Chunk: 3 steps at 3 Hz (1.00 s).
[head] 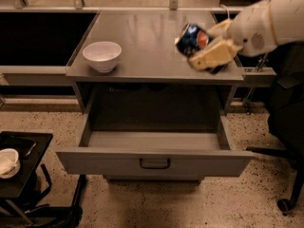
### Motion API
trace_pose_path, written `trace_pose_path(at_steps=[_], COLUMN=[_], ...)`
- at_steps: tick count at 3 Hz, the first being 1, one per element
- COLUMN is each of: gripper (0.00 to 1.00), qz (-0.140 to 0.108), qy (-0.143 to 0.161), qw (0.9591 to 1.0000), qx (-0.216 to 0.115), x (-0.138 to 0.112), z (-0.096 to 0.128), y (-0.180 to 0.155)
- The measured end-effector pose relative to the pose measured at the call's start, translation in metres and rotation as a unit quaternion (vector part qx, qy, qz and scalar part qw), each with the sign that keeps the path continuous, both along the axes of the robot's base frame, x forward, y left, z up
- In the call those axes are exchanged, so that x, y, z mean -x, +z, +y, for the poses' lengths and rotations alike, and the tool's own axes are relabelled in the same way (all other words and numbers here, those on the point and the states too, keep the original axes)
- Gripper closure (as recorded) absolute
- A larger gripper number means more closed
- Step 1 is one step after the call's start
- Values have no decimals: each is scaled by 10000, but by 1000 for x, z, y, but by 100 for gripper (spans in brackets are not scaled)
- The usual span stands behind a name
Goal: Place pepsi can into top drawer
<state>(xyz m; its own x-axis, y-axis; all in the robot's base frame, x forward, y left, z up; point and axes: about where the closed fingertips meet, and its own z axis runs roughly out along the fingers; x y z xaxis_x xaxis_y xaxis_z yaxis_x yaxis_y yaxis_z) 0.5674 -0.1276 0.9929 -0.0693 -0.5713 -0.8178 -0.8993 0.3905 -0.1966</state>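
Observation:
The pepsi can (190, 38) is dark blue with a red-white-blue logo. It is held tilted in the air over the right side of the counter. My gripper (203, 45) is shut on it, with one yellowish finger (213, 56) below the can and the white arm reaching in from the right. The top drawer (154, 161) is pulled open below the counter. Its grey inside is bare and its dark bar handle (154, 164) is at the centre of the front panel. The can is above and behind the drawer's right half.
A white bowl (101, 55) stands on the grey counter (142, 37) at the left front. A small black side table (19, 175) with a white cup (7, 161) is at the lower left. A dark office chair (287, 127) stands at the right.

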Motion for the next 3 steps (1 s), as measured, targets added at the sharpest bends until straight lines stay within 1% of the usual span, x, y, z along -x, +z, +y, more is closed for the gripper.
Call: trace_pose_path(at_steps=[1, 2, 3], gripper=[100, 100, 100], qz=[357, 358, 623], qy=[137, 137, 83], qw=[9992, 9992, 9980], qx=[100, 100, 68], x=[11, 11, 16], z=[11, 11, 10], y=[-38, -38, -85])
